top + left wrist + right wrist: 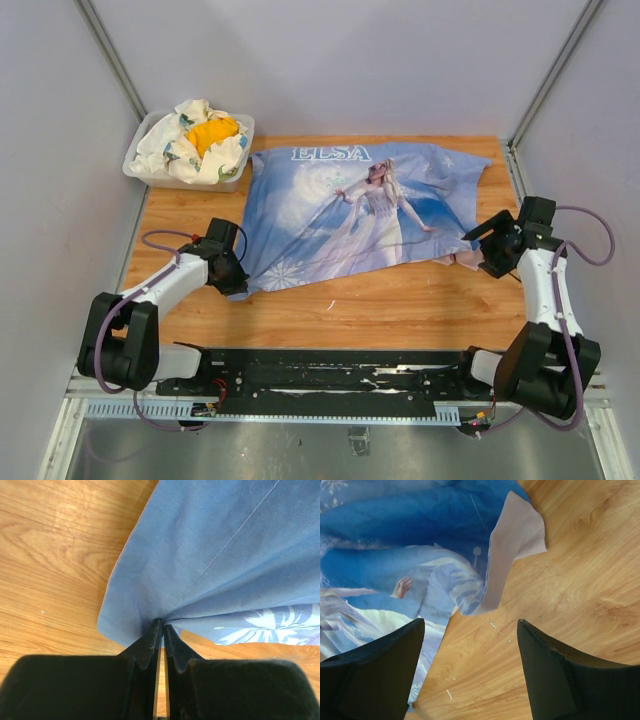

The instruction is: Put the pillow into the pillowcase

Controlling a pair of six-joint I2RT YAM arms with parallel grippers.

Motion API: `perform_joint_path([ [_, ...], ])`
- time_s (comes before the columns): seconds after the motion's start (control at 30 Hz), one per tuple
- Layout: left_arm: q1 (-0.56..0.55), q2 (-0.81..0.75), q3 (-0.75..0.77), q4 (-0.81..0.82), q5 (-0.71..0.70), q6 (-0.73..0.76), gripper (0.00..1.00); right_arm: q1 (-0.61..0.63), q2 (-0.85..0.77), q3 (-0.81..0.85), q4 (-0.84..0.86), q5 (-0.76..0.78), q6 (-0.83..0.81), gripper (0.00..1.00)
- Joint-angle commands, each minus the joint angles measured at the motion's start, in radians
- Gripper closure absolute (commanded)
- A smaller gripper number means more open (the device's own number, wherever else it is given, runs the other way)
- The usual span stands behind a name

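Note:
The light-blue pillowcase [350, 205], printed with "ELSA" and a princess, lies spread across the middle of the wooden table. My left gripper [232, 272] is shut on its near left corner; in the left wrist view the blue cloth [200, 555] bunches into the pinched fingertips [163, 623]. My right gripper [472, 255] stands open just off the case's right edge, with bare wood between its fingers [470, 622]. A pale pink flap [512, 545] of the pillowcase's reverse side is turned up ahead of them. The pillow is out of view.
A white bin [150, 172] holding a white-and-yellow cloth bundle [200, 140] stands at the back left corner. Grey walls enclose the table on three sides. The black rail [330, 375] with the arm bases runs along the near edge.

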Motion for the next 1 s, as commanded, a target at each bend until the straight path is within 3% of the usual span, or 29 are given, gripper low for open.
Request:
perform_joint_path([
  [0.0,0.024,0.007,0.017,0.006,0.02,0.036,0.91,-0.045,0.082,0.018,0.015,-0.077,0.083,0.25],
  [0.47,0.073,-0.023,-0.007,0.017,0.033,0.065,0.92,-0.106,0.258,0.046,0.115,-0.015,0.144,0.23],
  [0.87,0.137,-0.019,0.011,0.002,0.04,0.086,0.92,-0.099,0.429,0.065,0.193,-0.048,0.161,0.34],
  [0.97,0.15,-0.012,0.018,0.004,0.042,0.096,0.92,-0.099,0.434,0.056,0.207,-0.05,0.158,0.43],
])
